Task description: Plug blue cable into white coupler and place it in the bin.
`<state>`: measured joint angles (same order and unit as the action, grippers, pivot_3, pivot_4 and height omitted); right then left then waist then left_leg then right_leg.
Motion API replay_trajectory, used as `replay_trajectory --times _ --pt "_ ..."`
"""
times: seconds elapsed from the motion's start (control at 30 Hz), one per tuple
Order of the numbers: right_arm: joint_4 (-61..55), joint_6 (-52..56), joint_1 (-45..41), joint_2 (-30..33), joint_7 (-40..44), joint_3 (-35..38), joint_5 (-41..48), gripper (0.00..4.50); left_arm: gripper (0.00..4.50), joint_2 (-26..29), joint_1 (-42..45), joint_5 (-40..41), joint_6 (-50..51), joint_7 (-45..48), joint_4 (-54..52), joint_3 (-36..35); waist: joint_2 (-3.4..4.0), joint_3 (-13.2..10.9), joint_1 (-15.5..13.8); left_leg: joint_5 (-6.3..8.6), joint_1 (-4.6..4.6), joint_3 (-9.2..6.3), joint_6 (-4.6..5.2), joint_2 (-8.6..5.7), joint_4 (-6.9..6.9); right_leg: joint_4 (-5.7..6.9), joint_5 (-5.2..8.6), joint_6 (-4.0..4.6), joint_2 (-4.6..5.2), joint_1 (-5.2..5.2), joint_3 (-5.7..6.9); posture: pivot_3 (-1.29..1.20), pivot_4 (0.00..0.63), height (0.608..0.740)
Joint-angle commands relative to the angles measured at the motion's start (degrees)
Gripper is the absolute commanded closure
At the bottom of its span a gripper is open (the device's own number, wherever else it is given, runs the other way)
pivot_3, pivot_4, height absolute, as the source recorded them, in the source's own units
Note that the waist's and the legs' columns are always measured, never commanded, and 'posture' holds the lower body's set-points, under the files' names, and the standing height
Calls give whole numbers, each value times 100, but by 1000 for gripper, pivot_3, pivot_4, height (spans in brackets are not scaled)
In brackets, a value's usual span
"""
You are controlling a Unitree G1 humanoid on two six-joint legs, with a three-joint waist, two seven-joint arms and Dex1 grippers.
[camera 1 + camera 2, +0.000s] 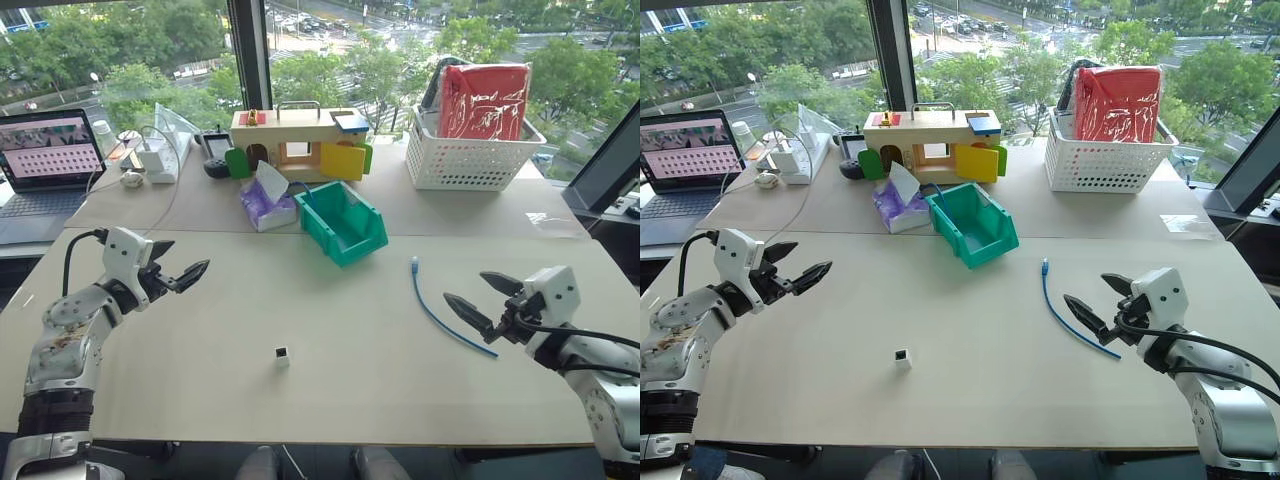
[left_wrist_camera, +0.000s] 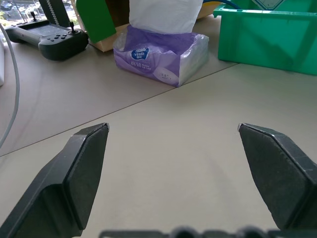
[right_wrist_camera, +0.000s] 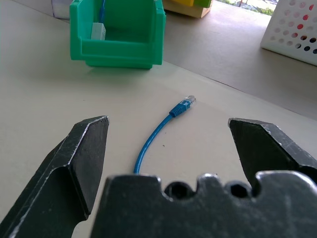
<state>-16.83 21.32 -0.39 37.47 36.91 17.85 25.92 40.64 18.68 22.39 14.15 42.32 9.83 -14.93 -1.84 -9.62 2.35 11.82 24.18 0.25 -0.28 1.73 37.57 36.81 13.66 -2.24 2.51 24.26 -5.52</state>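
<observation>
Hovering left gripper [image 1: 188, 272]: above the pale table [image 1: 330, 390] on the robot's left, black fingers spread wide, nothing between them; it points toward the table's middle.
Right gripper [image 1: 478, 298]: above the table on the robot's right, fingers likewise spread wide and empty, aimed inward at the cable's plug end.
Blue cable [image 1: 441, 322]: lying loose on the table just beside the right gripper, gently curved; its pale plug end lies toward the bin, the other end closest to the gripper's fingers.
White coupler [image 1: 282, 355]: standing alone on the table near the front edge, between the two grippers, dark face up; well apart from the cable and from both grippers.
Bin [image 1: 343, 222]: teal-green, at the middle of the table's far part, cut-away front turned toward the robot's right; the right wrist view shows a pale block and a thin blue cord already inside.
Tissue pack [image 2: 159, 58]: purple, just beside the bin on its left, white tissue sticking up; there is a blue oval logo and small print, the brand name too blurred to read surely.
Laptop [image 1: 45, 160]: far left, open, screen showing rows of small pink tiles; no text readable.
White lattice basket [image 1: 470, 155]: far right, holding a red package in clear wrap.
Wooden toy house [image 1: 297, 143]: behind the bin, with green and yellow flaps.
Handheld controller [image 2: 47, 39]: dark, lying beyond the tissue pack.
</observation>
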Motion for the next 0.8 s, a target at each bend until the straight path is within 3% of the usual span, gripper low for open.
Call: replay_trajectory --times 0.03,0.13,0.37,0.57,0.8 --pt "175 296 -502 30 -238 20 -18 32 0 223 18 287 428 206 -388 -170 -1 -1 16 0 0 0 0 0 2 2 0 0 0 0 0 0 150 715" --pt "924 1428 -1903 -92 -941 -886 -568 32 0 352 36 1259 1124 672 -1051 -541 -21 -14 153 -3 -2 15 -5 11 29 15 -2 -5 -3 3 -5 0 150 715" --pt "3207 1422 -3700 -632 -1444 -1597 -1421 32 0 574 14 1414 1511 738 -1912 -448 -36 -24 119 -33 -10 4 -3 15 27 30 -10 -9 -13 2 7 0 150 715" --pt "4319 1196 -4371 -883 -1289 -2029 -1869 32 0 568 -348 1432 1674 530 -2386 -666 -36 -24 114 -24 13 2 -2 7 25 22 -25 12 -1 14 8 0 150 715" --pt "4995 844 -4589 -1084 -1194 -2340 -2301 32 0 542 -693 1409 1653 329 -2653 -801 -36 -24 149 -20 10 -1 -3 9 24 25 -26 14 -2 12 11 0 150 715"
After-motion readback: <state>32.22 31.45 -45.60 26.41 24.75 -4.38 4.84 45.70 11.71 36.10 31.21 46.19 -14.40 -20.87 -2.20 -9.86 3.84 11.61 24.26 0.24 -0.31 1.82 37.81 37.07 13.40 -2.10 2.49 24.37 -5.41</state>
